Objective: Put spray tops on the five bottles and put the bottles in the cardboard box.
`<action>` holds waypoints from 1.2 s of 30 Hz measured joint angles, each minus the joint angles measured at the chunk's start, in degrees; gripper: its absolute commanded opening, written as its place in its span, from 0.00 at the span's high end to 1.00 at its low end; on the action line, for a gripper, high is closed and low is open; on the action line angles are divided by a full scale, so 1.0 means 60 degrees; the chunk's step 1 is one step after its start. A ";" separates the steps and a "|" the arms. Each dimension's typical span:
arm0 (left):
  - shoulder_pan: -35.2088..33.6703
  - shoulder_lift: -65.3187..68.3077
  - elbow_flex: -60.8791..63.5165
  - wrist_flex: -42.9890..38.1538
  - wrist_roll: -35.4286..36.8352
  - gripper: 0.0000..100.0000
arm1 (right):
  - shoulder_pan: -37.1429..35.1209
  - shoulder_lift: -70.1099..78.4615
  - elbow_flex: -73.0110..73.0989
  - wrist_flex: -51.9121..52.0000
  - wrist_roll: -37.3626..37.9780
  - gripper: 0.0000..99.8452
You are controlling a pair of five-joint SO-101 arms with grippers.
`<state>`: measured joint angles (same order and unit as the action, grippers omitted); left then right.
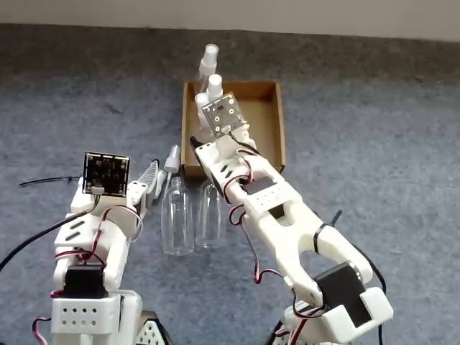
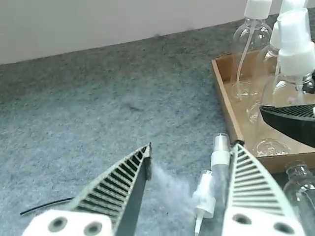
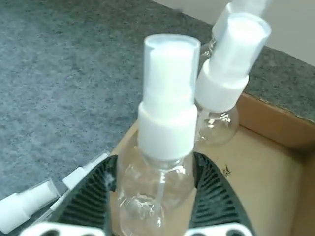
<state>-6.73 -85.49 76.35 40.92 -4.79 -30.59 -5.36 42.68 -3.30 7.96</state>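
My right gripper [image 3: 155, 164] is shut on a clear bottle with a white spray top [image 3: 165, 132], held upright at the near left corner of the cardboard box [image 1: 272, 126]. Two more topped bottles [image 1: 209, 59] stand in the box beyond it. On the carpet in front of the box lie two clear bottles without tops [image 1: 177, 215], side by side, necks toward the box. My left gripper [image 2: 193, 147] is open low over the carpet. Two loose spray tops [image 2: 212, 172] lie by its right finger.
The floor is grey carpet. A thin black cable [image 1: 43, 180] runs left of the left arm. The right half of the box floor [image 1: 259, 115] is bare. A pale wall runs along the far edge of the carpet.
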 measured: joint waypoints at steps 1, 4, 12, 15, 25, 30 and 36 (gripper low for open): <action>0.0000 0.0000 0.0000 0.0000 0.0000 0.77 | 0.0000 0.0000 0.0000 0.0000 0.0000 0.99; 0.0000 0.0000 0.0000 0.0000 0.0000 0.77 | 0.0000 0.0015 0.0000 -0.0381 0.0000 0.99; 0.0000 0.0000 0.0000 0.0000 0.0000 0.77 | -0.0059 0.0015 0.0161 -0.0835 0.0000 0.97; 0.0000 0.0000 0.0000 0.0000 0.0000 0.77 | -0.0088 0.0015 0.0176 -0.0864 0.0000 0.90; 0.0000 0.0000 0.0000 0.0000 0.0000 0.77 | -0.0088 0.0015 0.0176 -0.0864 0.0000 0.84; 0.0000 0.0000 0.0000 0.0000 0.0000 0.77 | -0.0088 0.0015 0.0176 -0.0864 0.0000 0.84; 0.0000 0.0000 0.0000 0.0000 0.0000 0.77 | -0.0088 0.0015 0.0176 -0.0864 0.0000 0.79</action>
<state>-6.73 -85.49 76.35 40.92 -4.79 -31.12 -5.27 43.74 -8.48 7.96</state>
